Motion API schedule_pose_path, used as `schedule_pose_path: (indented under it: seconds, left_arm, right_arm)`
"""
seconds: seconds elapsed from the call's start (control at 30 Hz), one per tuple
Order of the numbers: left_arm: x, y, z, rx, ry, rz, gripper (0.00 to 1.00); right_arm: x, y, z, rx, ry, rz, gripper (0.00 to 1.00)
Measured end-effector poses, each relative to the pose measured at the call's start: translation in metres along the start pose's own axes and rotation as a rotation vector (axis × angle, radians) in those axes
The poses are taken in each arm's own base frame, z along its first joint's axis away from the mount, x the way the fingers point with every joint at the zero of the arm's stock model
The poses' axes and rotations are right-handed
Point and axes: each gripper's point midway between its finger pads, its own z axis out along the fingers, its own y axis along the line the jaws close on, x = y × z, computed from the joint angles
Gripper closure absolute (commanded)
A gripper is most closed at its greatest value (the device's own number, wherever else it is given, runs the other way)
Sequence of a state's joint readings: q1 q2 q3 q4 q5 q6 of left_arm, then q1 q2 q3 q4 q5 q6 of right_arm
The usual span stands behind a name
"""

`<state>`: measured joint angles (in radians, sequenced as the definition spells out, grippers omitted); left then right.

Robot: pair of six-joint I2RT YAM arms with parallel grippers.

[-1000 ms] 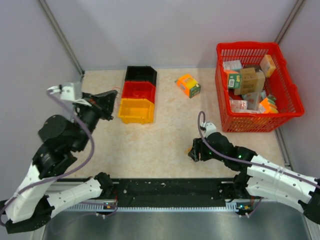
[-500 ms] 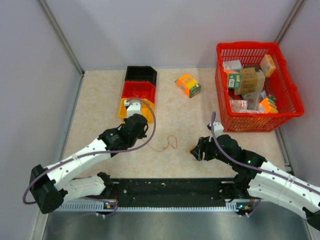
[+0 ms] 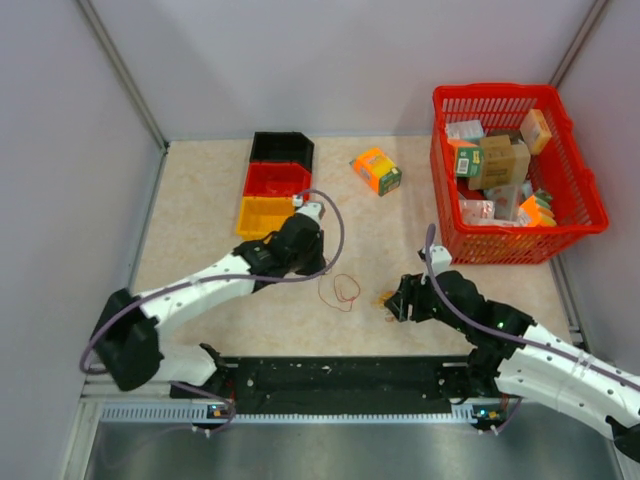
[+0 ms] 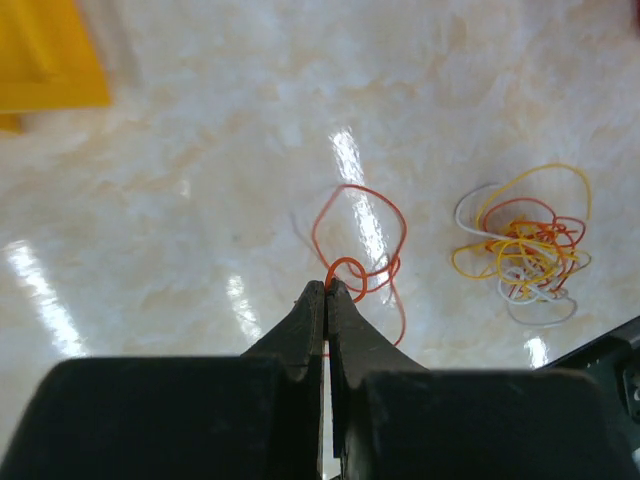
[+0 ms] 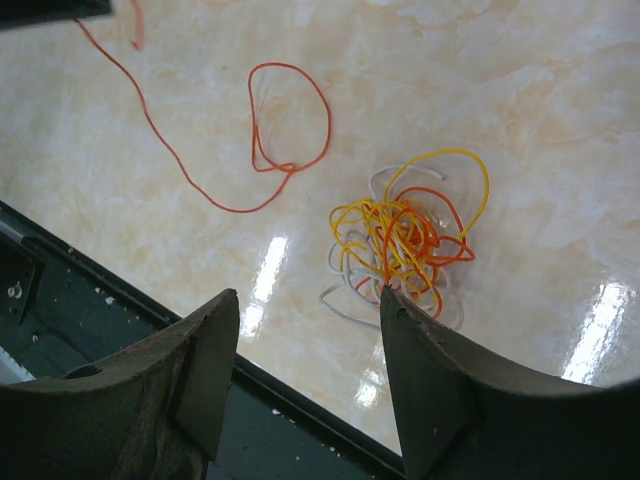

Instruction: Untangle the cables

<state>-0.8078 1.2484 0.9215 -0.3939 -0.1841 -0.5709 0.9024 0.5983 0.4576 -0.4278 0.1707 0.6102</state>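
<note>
Black bin, red bin, yellow bin — one row at the back left of the table, yellow nearest the arms. Orange box, lying between bins and basket. Red basket, far right: cartons and packets, loosely piled. Left arm: stretched low toward table centre; left gripper, jaws pressed together on one orange cable, its loop lying just beyond the tips. Cable clump — orange, yellow, white — on the table right of that loop, apart from it. Right gripper: hangs above the clump, jaws wide apart
</note>
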Motion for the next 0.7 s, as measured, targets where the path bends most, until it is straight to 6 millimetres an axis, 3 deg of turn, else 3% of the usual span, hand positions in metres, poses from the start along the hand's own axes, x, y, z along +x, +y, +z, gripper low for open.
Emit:
schedule_pose_path:
  seconds: [0.13, 0.2, 0.27, 0.37, 0.57, 0.7]
  left_arm:
    - [0.048, -0.013, 0.046, 0.049, 0.221, 0.021, 1.0]
    - [0.075, -0.014, 0.06, 0.063, 0.321, 0.022, 1.0]
    - [0.085, -0.017, 0.064, 0.084, 0.361, 0.019, 0.99]
    - [0.084, -0.025, 0.065, 0.126, 0.363, 0.014, 0.92]
    - [0.077, -0.034, 0.066, 0.171, 0.34, 0.017, 0.62]
    - [0.072, -0.036, 0.062, 0.182, 0.322, 0.028, 0.5]
  right_arm:
    - [0.001, 0.0, 0.0, -0.001, 0.006, 0.004, 0.42]
    - [0.003, 0.0, -0.001, -0.007, 0.004, 0.012, 0.42]
    - [0.004, 0.0, -0.002, -0.013, -0.001, 0.022, 0.42]
    - [0.006, -0.001, -0.004, -0.023, -0.01, 0.038, 0.42]
    - [0.011, -0.004, -0.006, -0.025, -0.009, 0.055, 0.42]
    - [0.012, -0.004, -0.005, -0.025, -0.008, 0.06, 0.42]
